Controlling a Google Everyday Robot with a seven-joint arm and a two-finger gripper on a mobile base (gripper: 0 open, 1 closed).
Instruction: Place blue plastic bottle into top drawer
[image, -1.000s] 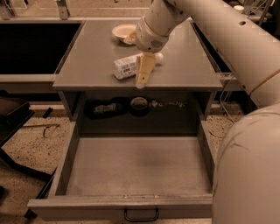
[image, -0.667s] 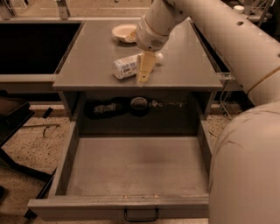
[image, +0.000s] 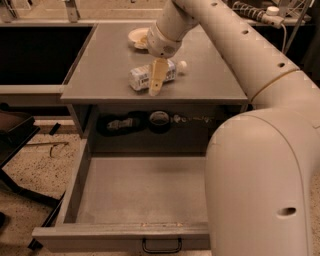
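The blue plastic bottle lies on its side on the grey table, in the upper middle of the frame. Its white cap points right. The gripper hangs down right in front of the bottle. I cannot tell how wide it is open or if it has hold of the bottle. A cream bowl sits behind. The top drawer is pulled out at the bottom of the frame.

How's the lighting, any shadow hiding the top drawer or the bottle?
Camera view: dim warm light, no glare. The top drawer is evenly lit; the recess behind is shadowed. The gripper, at the blue plastic bottle on the tabletop, shows plainly.
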